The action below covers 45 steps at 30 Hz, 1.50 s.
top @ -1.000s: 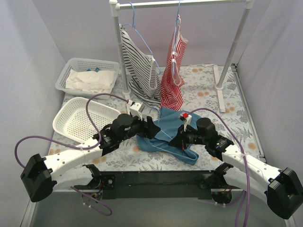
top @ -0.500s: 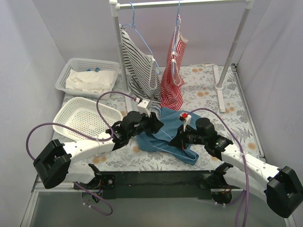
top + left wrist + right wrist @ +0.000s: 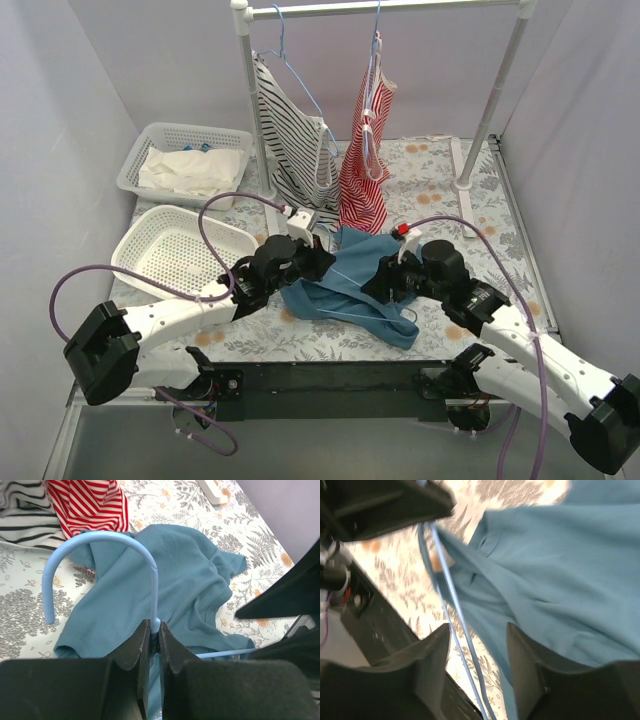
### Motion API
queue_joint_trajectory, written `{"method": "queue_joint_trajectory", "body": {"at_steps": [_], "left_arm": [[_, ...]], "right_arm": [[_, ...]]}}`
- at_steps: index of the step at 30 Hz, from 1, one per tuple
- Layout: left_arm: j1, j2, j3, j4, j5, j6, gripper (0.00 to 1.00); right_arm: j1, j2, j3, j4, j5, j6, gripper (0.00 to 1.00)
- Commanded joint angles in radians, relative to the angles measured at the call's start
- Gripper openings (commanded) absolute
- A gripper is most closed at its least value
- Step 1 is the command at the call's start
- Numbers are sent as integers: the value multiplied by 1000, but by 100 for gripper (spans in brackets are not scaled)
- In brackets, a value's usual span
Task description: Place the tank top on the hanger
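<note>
The left gripper (image 3: 154, 630) has its fingers pressed tight on the neck of the hanger (image 3: 100, 536), just under the hook. The tank top (image 3: 185, 580) lies rumpled on the flowered table (image 3: 20, 610), the hanger's frame running over it toward the right gripper (image 3: 480, 655). That gripper's fingers (image 3: 427, 670) stand spread with the wire passing between them, pinching nothing. I'd say the hanger is secured, but only one strap looks threaded yet, so the other is left.

Three tops (image 3: 352, 272) (image 3: 292, 150) (image 3: 364, 190), three hangers (image 3: 152, 575) (image 3: 300, 80) (image 3: 378, 22), two baskets (image 3: 170, 255) (image 3: 200, 130).
</note>
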Motion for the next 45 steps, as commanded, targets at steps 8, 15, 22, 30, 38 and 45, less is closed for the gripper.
{"method": "queue_joint_trajectory", "body": {"at_steps": [8, 15, 22, 30, 38, 45], "left_arm": [[-1, -137, -41, -53, -105, 31, 0], [-3, -178, -82, -15, -109, 14, 0], [-3, -211, -108, 24, -105, 13, 0], [-1, -215, -119, 44, -89, 8, 0], [-1, -209, -111, 41, -83, 8, 0], [-1, -211, -117, 41, -89, 1, 0]], "right_arm": [[-13, -156, 171, -478, 599, 211, 63], [-23, -216, 4, -464, 382, 289, 58], [-23, -265, -182, -231, 43, 266, 51], [-23, -167, -251, -76, -7, 228, 46], [-23, -96, -249, -96, 116, 223, 42], [-23, -73, -239, -119, 150, 202, 32]]}}
